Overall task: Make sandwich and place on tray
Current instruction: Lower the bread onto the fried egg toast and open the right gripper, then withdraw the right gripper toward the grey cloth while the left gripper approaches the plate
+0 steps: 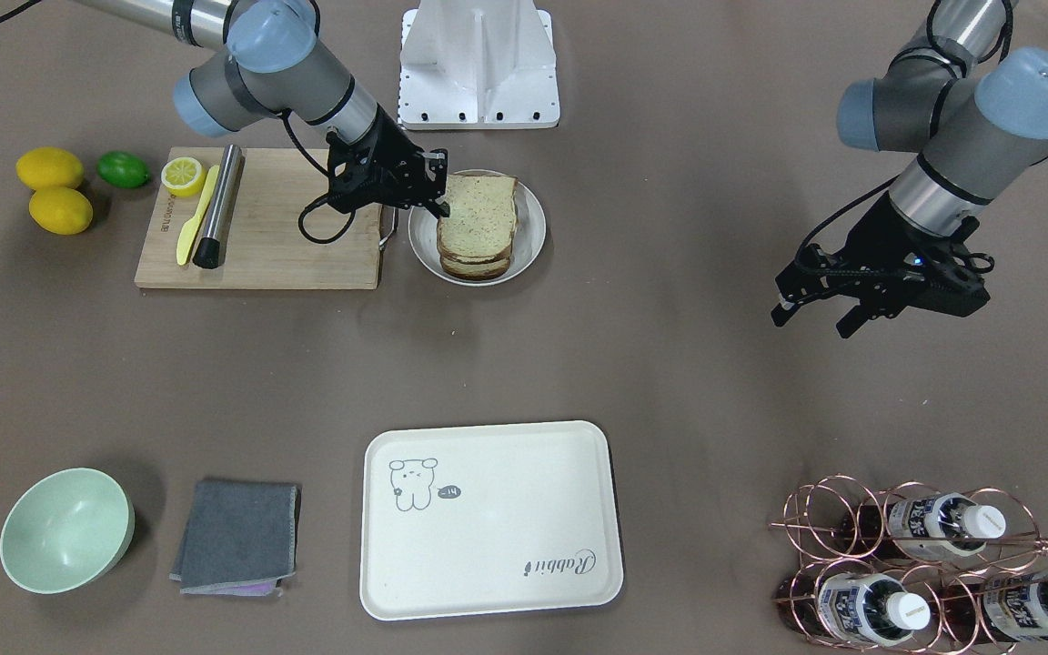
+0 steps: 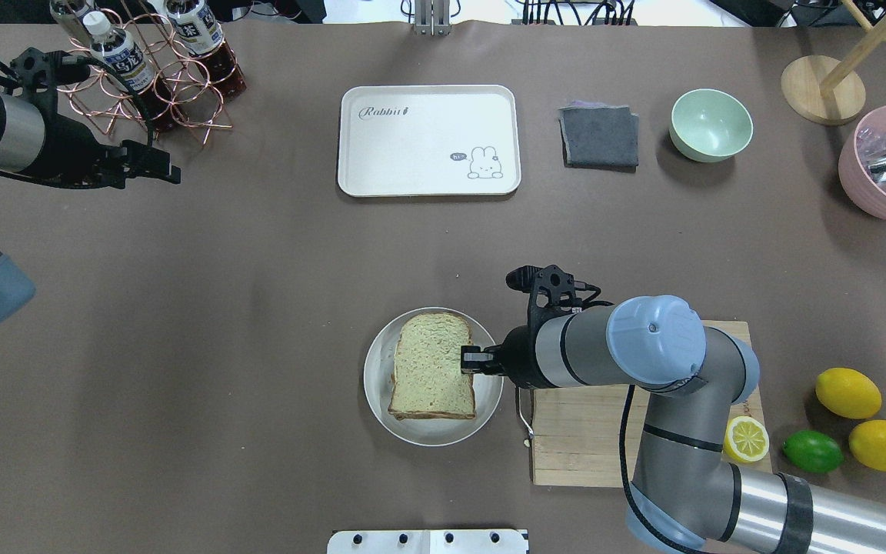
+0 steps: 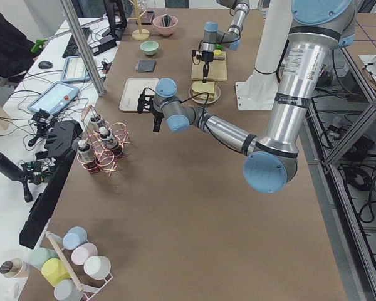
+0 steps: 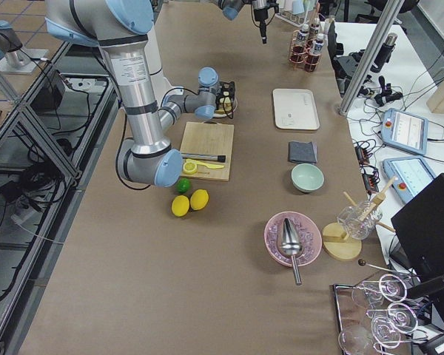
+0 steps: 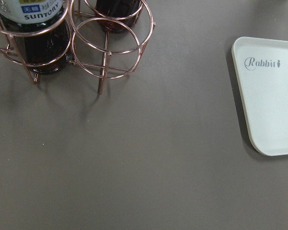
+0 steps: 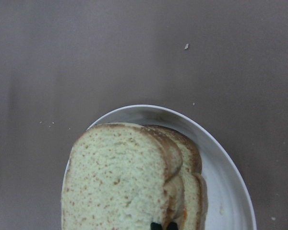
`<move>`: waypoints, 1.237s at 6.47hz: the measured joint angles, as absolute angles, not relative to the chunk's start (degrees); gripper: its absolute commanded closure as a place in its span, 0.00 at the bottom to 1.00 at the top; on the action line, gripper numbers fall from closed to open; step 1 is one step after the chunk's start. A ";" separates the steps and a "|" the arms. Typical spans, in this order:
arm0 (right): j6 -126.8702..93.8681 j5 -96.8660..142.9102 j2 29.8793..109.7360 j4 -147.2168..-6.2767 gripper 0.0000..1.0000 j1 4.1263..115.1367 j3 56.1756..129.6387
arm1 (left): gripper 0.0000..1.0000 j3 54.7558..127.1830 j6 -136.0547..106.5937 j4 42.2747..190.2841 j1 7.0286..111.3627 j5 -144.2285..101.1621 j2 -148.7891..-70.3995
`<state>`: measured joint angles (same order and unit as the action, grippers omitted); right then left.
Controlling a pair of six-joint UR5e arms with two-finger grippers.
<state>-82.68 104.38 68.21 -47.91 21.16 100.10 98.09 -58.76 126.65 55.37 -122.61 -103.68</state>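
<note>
1. The sandwich (image 2: 431, 365) is a stack of square toast slices with pale, speckled faces and dark brown crusts. The slices sit slightly offset from one another. The right wrist view shows a sliver of orange between them, probably the yolk; the rest of the egg is hidden.
2. The sandwich lies on a round white plate (image 2: 376, 385) on the robot's side of the worktop (image 2: 258, 308), just beside a wooden cutting board (image 2: 589, 438).
3. The right hand (image 2: 474, 360) is at the sandwich's edge nearest the board. Its fingers look pressed together, pinching at most the edge of the top slice.
4. The sandwich looks almost assembled, so the step in hand is most likely setting the top slice in place.
5. The next move calls for letting go gently enough that the slices do not slide apart. The carry then goes across to the tray (image 2: 412, 146).
6. The cream tray, with its animal drawing and "Rabbit" lettering, lies well apart on the far side.
7. The left hand (image 1: 813, 320) hovers with its fingers spread and holds nothing. It is near a copper wire bottle rack (image 2: 174, 85).
</note>
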 measured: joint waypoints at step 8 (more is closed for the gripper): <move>-83.29 107.74 66.66 -55.06 0.01 25.65 104.21 | 0.02 97.93 -60.32 126.60 55.35 -122.67 -104.94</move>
